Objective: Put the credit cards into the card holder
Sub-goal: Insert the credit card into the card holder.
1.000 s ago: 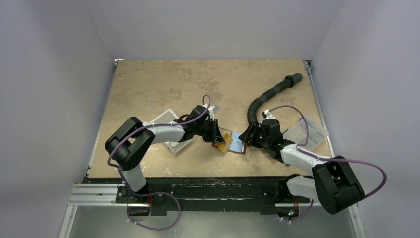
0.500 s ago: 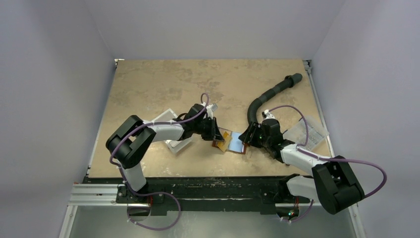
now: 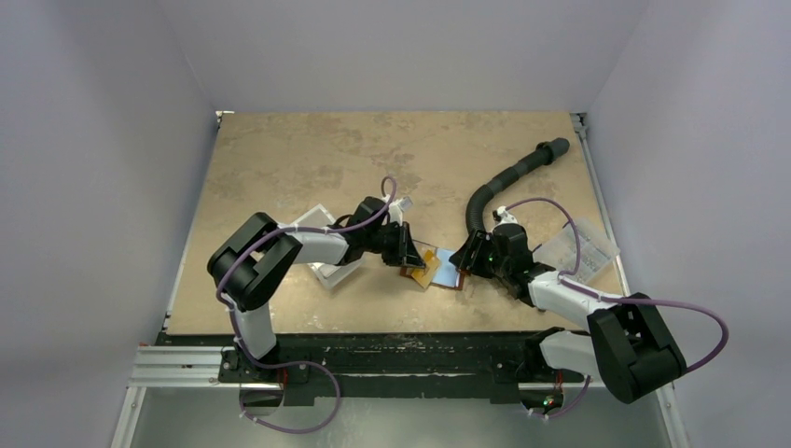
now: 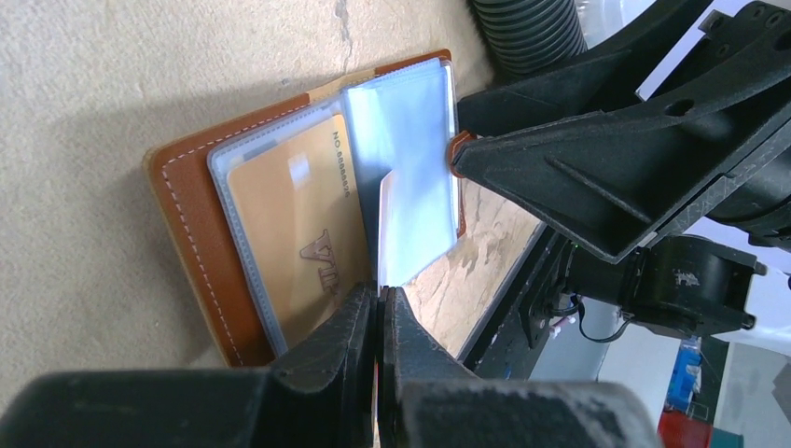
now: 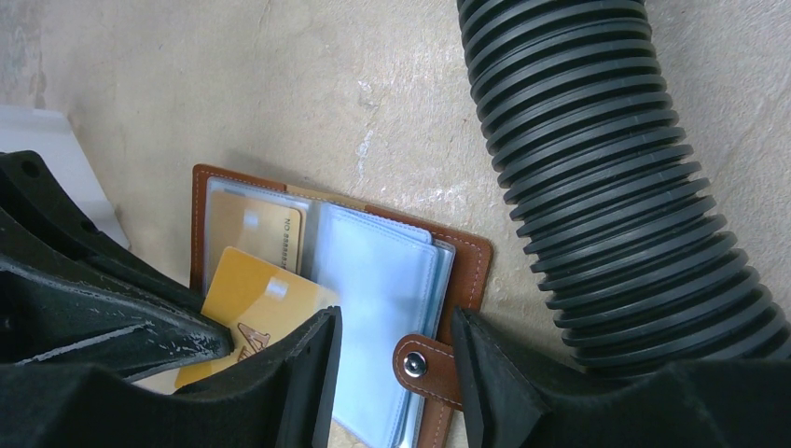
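Note:
The brown card holder (image 3: 440, 270) lies open on the table between my grippers, its bluish clear sleeves (image 5: 382, 271) fanned out. One gold card (image 4: 284, 224) sits in a left sleeve. My left gripper (image 4: 381, 291) is shut on a second gold card (image 5: 256, 303), which shows edge-on in the left wrist view and lies slanted over the sleeves. My right gripper (image 5: 396, 322) is open. Its jaws stand on either side of the snap tab (image 5: 417, 364) at the holder's right edge. In the top view, the left gripper (image 3: 413, 261) and right gripper (image 3: 464, 264) flank the holder.
A black corrugated hose (image 3: 504, 182) curves from the back right to just behind the right gripper, close to the holder (image 5: 606, 168). A clear-and-white plastic box (image 3: 322, 247) lies under the left arm. A clear packet (image 3: 586, 247) lies at the right edge.
The left arm's elbow has shifted slightly right and its gripper has edged a little away from me. The card holder and the right arm have not moved.

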### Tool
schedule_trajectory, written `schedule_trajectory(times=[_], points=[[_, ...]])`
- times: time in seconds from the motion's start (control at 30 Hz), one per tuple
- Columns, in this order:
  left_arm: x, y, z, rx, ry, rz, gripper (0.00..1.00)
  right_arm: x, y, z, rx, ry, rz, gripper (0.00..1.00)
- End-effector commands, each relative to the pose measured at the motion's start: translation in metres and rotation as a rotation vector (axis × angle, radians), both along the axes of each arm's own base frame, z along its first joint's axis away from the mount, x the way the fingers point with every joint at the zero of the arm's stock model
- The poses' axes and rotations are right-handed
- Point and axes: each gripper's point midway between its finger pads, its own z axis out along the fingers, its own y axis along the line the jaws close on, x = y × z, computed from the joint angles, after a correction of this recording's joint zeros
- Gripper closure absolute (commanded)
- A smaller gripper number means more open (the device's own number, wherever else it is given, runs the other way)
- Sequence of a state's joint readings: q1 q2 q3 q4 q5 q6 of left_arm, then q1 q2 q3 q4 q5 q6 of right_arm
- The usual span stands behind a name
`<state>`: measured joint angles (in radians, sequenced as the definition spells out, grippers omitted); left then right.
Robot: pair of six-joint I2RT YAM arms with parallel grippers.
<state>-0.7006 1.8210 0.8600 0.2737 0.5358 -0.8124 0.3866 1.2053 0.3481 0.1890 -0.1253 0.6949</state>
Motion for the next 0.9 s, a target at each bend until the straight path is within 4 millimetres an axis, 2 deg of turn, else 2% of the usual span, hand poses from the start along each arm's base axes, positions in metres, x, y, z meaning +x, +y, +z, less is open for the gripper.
schedule_trajectory(times=[0.0, 0.37, 0.6, 0.87], points=[[0.001, -0.005, 0.004, -0.043, -0.013, -0.030, 1.00, 0.002, 0.000, 0.000, -0.016, -0.005, 0.014, 0.46], [0.010, -0.013, -0.003, -0.051, -0.011, -0.018, 1.00, 0.001, 0.001, -0.003, -0.019, 0.006, 0.024, 0.46], [0.023, -0.021, 0.002, -0.105, -0.019, 0.023, 1.00, 0.001, 0.001, -0.004, -0.018, 0.009, 0.026, 0.47], [0.036, -0.021, -0.001, -0.146, -0.016, 0.107, 1.00, 0.000, 0.003, -0.004, -0.014, 0.013, 0.034, 0.48]])
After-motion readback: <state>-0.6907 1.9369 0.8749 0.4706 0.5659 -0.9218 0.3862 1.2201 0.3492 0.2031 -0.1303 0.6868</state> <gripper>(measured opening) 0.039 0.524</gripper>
